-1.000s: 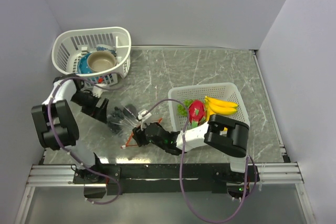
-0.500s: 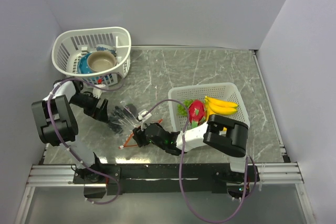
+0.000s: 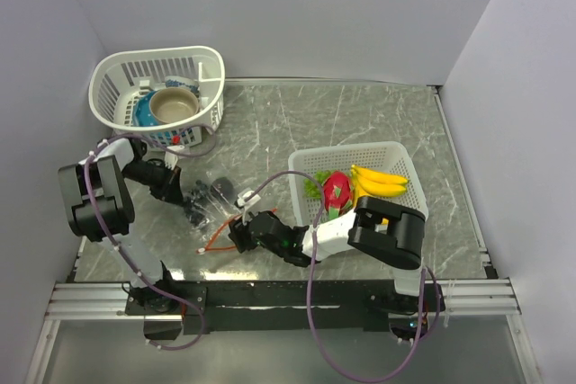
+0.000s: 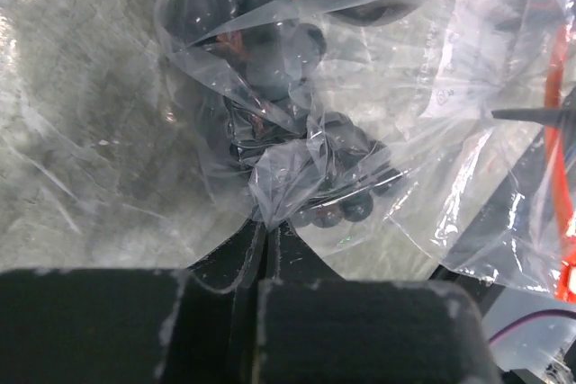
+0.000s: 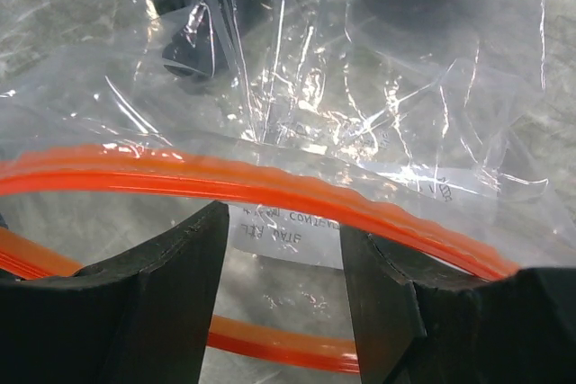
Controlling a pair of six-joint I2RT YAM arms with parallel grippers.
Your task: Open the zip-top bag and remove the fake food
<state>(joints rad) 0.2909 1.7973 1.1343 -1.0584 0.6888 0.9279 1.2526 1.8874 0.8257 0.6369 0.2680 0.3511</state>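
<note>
The zip-top bag (image 3: 216,197) is lying on the tabletop (image 3: 360,114) between the two arms, with a cluster of dark round pieces (image 4: 261,51) sitting inside it. The left gripper (image 4: 268,238) is pressing its fingers together on a fold of the bag's clear plastic. The right gripper (image 5: 283,249) is holding its fingers spread, the orange zip strip (image 5: 225,173) crossing the gap between them. The yellow bananas (image 3: 382,182) and pink dragon fruit (image 3: 337,191) are resting in the white basket (image 3: 360,150) on the right.

Faint print (image 5: 279,225) on the zip-top bag (image 5: 306,87) cannot be read.
</note>
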